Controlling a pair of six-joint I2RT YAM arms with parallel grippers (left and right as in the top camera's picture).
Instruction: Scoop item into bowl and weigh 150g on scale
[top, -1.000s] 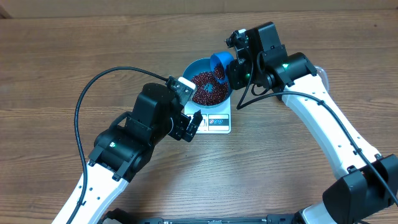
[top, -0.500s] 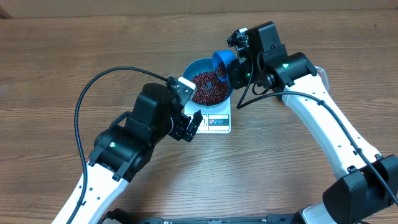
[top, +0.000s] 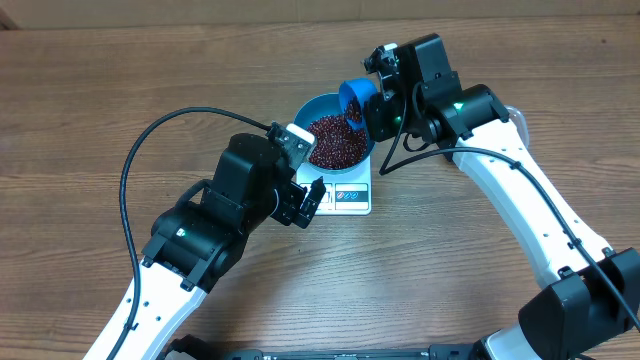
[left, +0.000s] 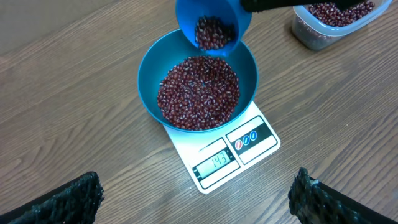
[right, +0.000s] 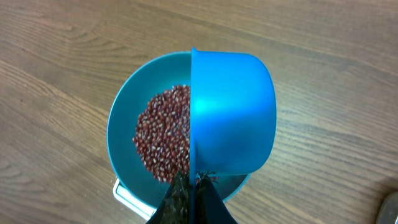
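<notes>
Overhead camera: fixed, facing down at a slant, far; bowl (top: 312, 110) at 12 o'clock from frame centre. Left wrist camera: nearer, tilted down at bowl and scale (left: 264, 140). Right wrist camera: nearest, looking down over the scoop (right: 233, 112). All three share the bowl.

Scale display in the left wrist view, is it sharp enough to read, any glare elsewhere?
Left wrist: the scale display is sharp and glare-free, own fingers sharp too. Overhead: even light, display too small. Right wrist: the scoop shows soft sheen, scale mostly hidden.
</notes>
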